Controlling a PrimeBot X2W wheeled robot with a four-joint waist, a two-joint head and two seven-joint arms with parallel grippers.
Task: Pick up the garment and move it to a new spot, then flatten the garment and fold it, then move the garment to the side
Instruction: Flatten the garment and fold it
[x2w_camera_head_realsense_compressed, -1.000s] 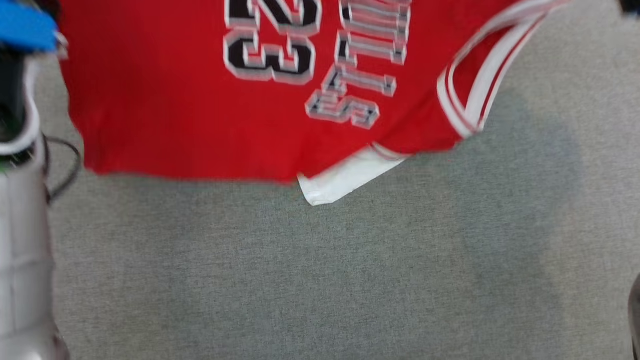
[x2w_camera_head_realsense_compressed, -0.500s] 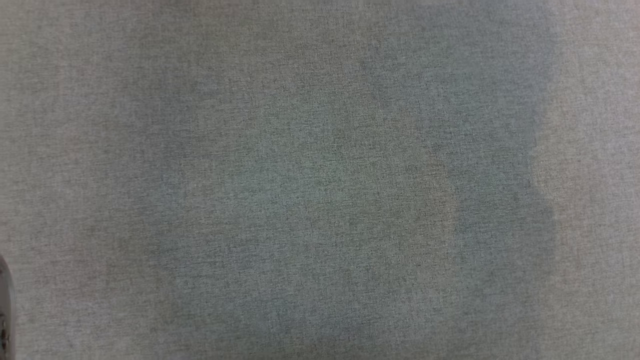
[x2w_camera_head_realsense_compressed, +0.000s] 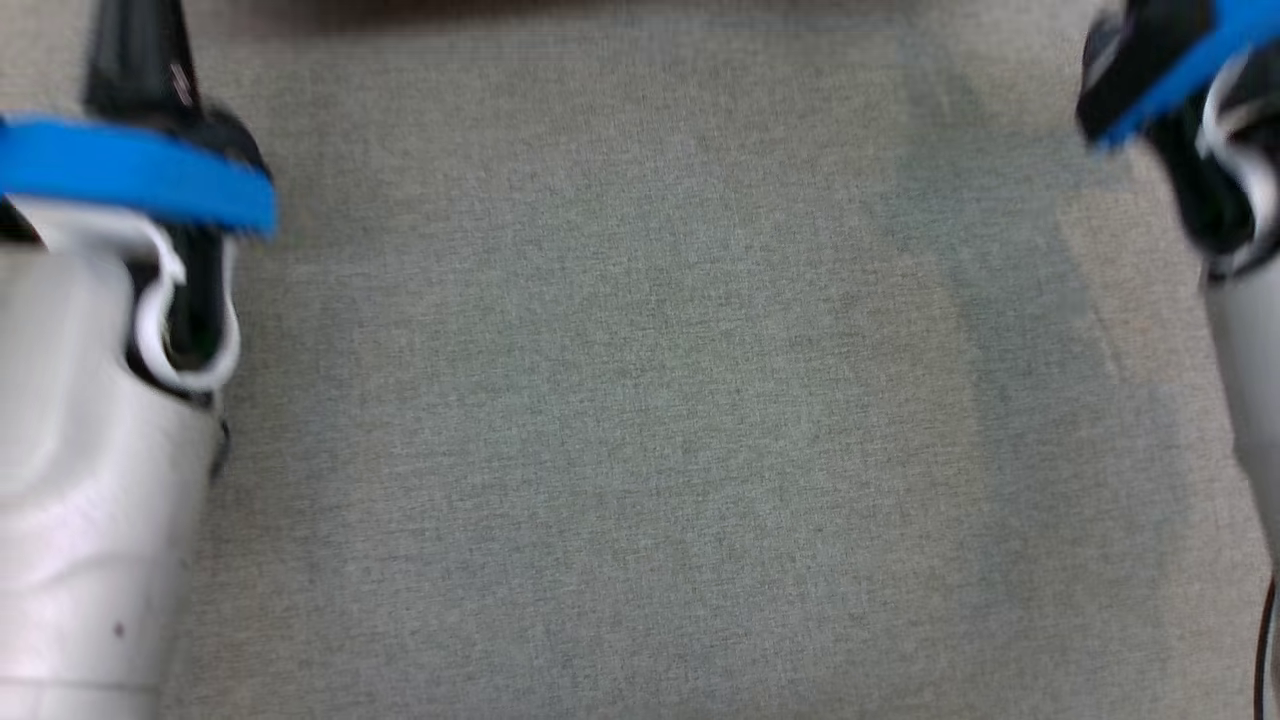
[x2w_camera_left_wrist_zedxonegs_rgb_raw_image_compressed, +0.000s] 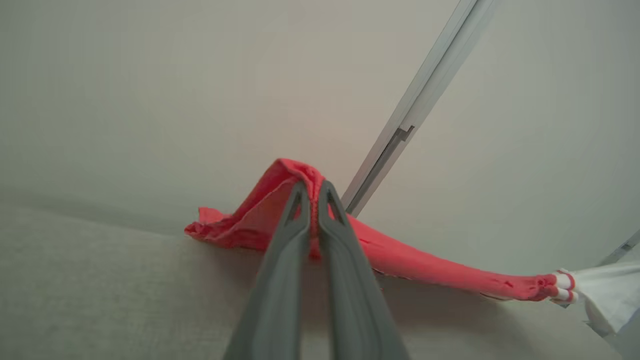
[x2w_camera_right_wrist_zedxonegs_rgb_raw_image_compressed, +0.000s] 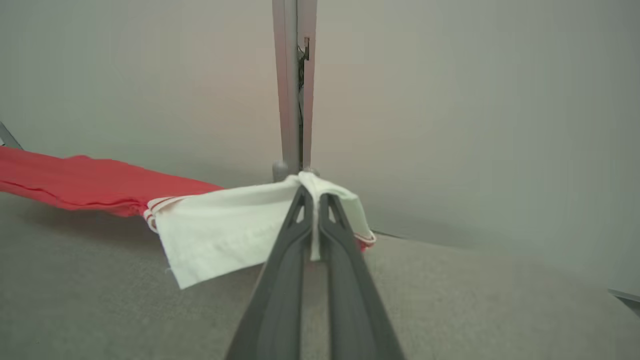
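**Two pinches, stretched arm to arm**

The left gripper (x2w_camera_left_wrist_zedxonegs_rgb_raw_image_compressed: 314, 187) pinches the red edge of the red-and-white basketball jersey (x2w_camera_left_wrist_zedxonegs_rgb_raw_image_compressed: 425, 265). The right gripper (x2w_camera_right_wrist_zedxonegs_rgb_raw_image_compressed: 314, 192) pinches its white panel. The cloth spans crosswise between them, low over the grey woven surface (x2w_camera_head_realsense_compressed: 640, 400), so flattening likely needs both arms lowering together.

In our head view the table top (x2w_camera_head_realsense_compressed: 640, 400) lies before us, with our left forearm (x2w_camera_head_realsense_compressed: 80, 500) at its left edge and our right forearm (x2w_camera_head_realsense_compressed: 1245, 380) at the far right, well apart. At the left wrist, a fold of the garment (x2w_camera_left_wrist_zedxonegs_rgb_raw_image_compressed: 425, 270) sits pinched between the fingers of our left gripper (x2w_camera_left_wrist_zedxonegs_rgb_raw_image_compressed: 313, 192) and runs off rightward, low over the table. Our right gripper (x2w_camera_right_wrist_zedxonegs_rgb_raw_image_compressed: 314, 200) nips the other end, and the rest extends leftward. A metal post (x2w_camera_right_wrist_zedxonegs_rgb_raw_image_compressed: 292, 90) stands just behind, against the wall (x2w_camera_right_wrist_zedxonegs_rgb_raw_image_compressed: 475, 100).
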